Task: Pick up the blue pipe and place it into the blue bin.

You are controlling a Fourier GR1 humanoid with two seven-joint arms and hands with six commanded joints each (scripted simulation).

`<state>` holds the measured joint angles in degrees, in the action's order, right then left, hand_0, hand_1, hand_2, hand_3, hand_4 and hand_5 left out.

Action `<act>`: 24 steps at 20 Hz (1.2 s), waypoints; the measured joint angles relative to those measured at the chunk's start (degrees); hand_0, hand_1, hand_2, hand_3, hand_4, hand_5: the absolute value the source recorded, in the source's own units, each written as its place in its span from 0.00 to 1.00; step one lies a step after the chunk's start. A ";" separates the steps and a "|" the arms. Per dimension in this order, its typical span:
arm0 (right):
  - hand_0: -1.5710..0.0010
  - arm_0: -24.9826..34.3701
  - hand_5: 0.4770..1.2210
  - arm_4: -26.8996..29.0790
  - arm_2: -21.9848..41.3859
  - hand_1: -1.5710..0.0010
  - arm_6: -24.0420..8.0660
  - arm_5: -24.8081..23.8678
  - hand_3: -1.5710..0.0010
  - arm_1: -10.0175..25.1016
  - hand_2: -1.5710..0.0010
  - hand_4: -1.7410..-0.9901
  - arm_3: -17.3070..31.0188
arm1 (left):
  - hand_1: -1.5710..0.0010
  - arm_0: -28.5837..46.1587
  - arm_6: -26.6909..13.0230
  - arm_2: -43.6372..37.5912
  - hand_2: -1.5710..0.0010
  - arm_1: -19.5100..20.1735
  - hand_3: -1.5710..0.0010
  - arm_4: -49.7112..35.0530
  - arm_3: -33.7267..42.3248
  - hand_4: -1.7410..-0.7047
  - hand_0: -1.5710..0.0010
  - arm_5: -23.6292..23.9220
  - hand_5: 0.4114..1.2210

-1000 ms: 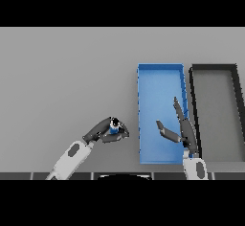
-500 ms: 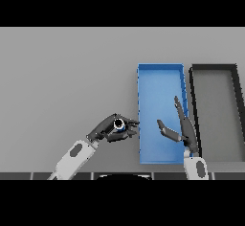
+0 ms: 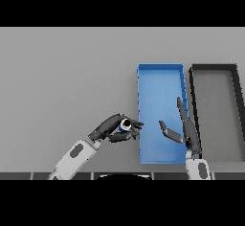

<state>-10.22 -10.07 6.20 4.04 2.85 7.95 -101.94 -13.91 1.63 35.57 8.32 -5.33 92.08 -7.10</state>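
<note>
Left hand (image 3: 115, 129) grips blue pipe (image 3: 125, 124) beside blue bin (image 3: 160, 76); right hand (image 3: 184, 131) spread.

Even, Flat Light; Soft Focus

Lit evenly across the grey surface (image 3: 62, 76), with no visible source and no glare. Slightly brighter towards the far edge, a shade dimmer near the lower one. Barely any cast shadow: only faint darkening under the left hand (image 3: 115, 128) and along the inner walls of the blue bin (image 3: 141, 115) and the black bin (image 3: 194, 115). Soft throughout, edges a little fuzzy. Straight lines kept straight, no bending at the borders.
</note>
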 measured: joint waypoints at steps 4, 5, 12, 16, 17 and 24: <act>1.00 0.02 0.20 1.88 0.18 1.00 1.63 1.39 1.00 -0.12 1.00 0.73 -1.23 | 0.00 0.50 0.32 0.11 0.00 0.30 0.05 -0.03 0.01 0.00 0.00 -0.37 1.00; 1.00 0.32 0.18 4.86 -0.54 1.00 2.58 3.34 1.00 0.61 1.00 0.73 -2.19 | 0.00 0.41 0.18 0.14 0.00 0.46 0.05 0.30 0.01 0.00 0.00 -0.34 1.00; 1.00 7.72 0.03 26.35 0.83 1.00 -9.06 19.35 1.00 11.13 1.00 0.56 -13.41 | 0.00 -0.55 -0.27 -0.16 0.00 -0.14 0.05 0.48 -0.68 0.00 0.00 -0.24 1.00; 1.00 14.38 0.04 29.59 5.50 1.00 -17.13 21.89 1.00 13.11 1.00 0.57 -16.12 | 0.00 0.19 0.25 0.07 0.00 0.90 0.05 0.75 0.03 0.00 0.00 -0.73 1.00; 1.00 16.26 0.05 29.19 6.76 1.00 -17.94 22.47 1.00 12.98 1.00 0.57 -16.15 | 0.00 -0.09 -0.06 0.21 0.00 0.54 0.06 0.97 -0.26 0.00 0.00 -0.71 1.00; 1.00 26.49 0.07 26.92 13.58 1.00 -23.54 25.55 1.00 9.70 1.00 0.68 -12.39 | 0.00 -0.86 1.15 -0.28 0.00 0.20 0.03 -0.37 -0.33 0.00 0.00 -2.31 1.00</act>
<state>16.27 16.85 19.78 -19.50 28.40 17.65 -114.34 -14.76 2.78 35.29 8.52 -5.69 91.76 -9.41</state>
